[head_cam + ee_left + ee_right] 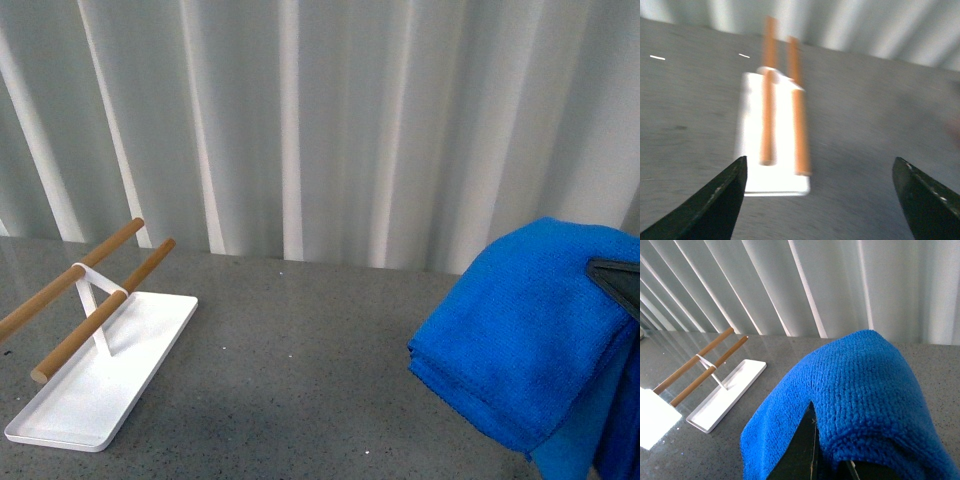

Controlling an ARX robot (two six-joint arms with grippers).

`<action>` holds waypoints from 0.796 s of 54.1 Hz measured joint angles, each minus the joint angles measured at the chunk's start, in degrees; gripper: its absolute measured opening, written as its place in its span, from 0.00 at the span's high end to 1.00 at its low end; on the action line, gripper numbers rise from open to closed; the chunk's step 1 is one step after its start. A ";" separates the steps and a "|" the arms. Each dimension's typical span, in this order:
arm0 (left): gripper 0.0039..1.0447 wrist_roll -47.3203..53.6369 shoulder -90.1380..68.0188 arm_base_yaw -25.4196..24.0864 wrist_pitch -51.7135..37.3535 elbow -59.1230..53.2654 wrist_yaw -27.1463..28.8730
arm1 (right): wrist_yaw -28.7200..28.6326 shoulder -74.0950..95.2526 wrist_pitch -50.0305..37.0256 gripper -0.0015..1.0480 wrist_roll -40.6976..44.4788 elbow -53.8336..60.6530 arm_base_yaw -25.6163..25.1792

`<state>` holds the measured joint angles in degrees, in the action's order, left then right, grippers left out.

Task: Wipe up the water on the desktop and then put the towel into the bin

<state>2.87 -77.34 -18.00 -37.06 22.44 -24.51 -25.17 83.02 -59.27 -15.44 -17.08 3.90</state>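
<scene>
The blue towel (pixel 530 330) hangs folded in the air at the right of the front view, above the dark grey desktop (pixel 300 380). My right gripper (pixel 618 282) is shut on the towel; only a dark finger edge shows there. In the right wrist view the towel (pixel 860 395) drapes over the dark fingers (pixel 795 455) and hides the fingertips. My left gripper (pixel 820 200) is open and empty, low over the desktop (pixel 865 140), facing the white tray. The bin is out of view. No water shows on the desktop.
A flat white tray (pixel 100 375) with two wooden rods (pixel 100 305) lies at the left of the desktop; it also shows in the left wrist view (pixel 772 150) and the right wrist view (pixel 725 397). A white pleated curtain (pixel 320 120) stands behind the desktop.
</scene>
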 joint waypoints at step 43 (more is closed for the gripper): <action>0.97 -2.99 34.64 13.18 -4.02 -20.96 20.28 | 1.22 -2.71 3.06 0.97 0.90 0.11 1.55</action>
<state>-0.12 -42.70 -4.82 -41.08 1.48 -4.23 -23.94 80.31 -56.21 -14.55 -16.97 5.45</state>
